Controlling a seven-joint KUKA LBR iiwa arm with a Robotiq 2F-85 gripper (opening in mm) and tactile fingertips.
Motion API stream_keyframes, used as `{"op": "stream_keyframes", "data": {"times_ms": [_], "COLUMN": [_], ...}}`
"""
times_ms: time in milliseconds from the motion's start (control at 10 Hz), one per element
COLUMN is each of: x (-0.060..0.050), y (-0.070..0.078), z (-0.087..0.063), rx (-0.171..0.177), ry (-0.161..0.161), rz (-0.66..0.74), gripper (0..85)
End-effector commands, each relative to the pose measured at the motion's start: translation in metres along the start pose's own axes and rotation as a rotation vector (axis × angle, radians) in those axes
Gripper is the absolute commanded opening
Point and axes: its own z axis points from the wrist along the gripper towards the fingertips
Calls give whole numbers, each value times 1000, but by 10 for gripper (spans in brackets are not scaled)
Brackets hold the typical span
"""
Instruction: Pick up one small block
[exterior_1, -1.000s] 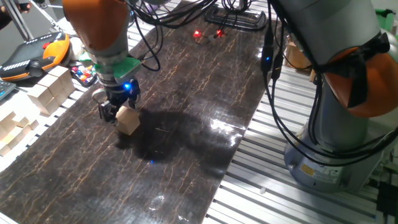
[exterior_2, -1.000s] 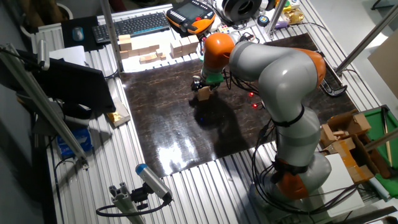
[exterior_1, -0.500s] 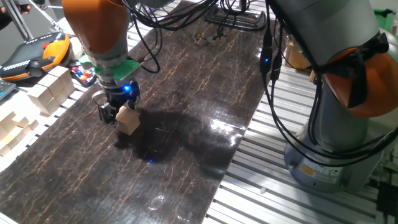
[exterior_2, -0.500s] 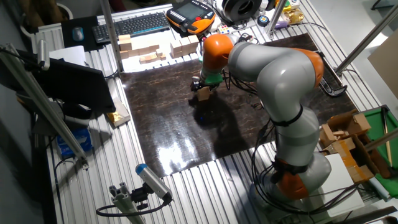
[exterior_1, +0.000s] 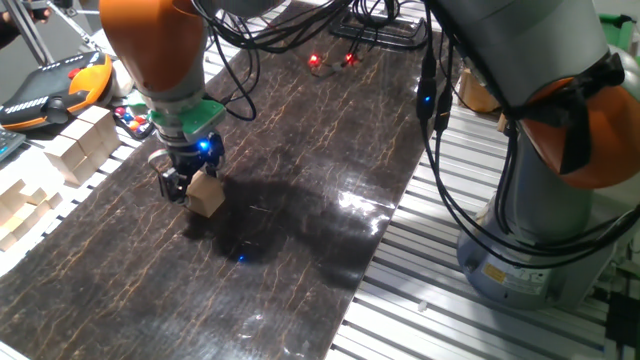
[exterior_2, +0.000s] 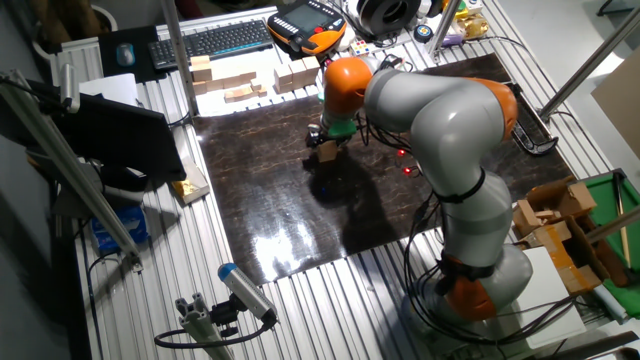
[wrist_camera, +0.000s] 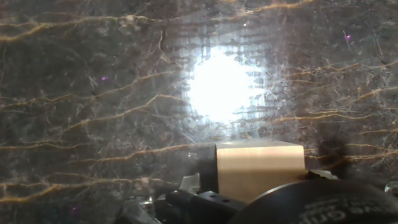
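Observation:
The small block is a plain light-tan wooden cube, standing between my gripper's open fingers on the dark marbled tabletop. My gripper is open around it, at the left of the table, with a blue light lit on the hand. A shadow lies on the table below and to the right. In the other fixed view the block stands under the orange wrist. In the hand view the block fills the lower middle, against the gripper body, with a bright glare on the table beyond.
Larger pale wooden blocks stand in stacks off the table's left edge, with more in front. A small tray of coloured balls and an orange teach pendant lie behind them. The arm's base stands at the right.
My gripper has come down very slightly. Nothing else has moved.

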Motion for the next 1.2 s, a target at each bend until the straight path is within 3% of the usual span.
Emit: {"op": "stream_keyframes", "data": {"times_ms": [0,500,800,900,1000,1100], "x": [0,0,1,2,2,3], "y": [0,-3,-3,-3,-3,-3], "z": [1,3,2,2,0,-3], "rx": [3,9,12,14,8,2], "ry": [-2,-4,-4,-3,2,10], "rz": [0,-10,-19,-29,-39,-49], "gripper": [850,817,737,627,440,190]}}
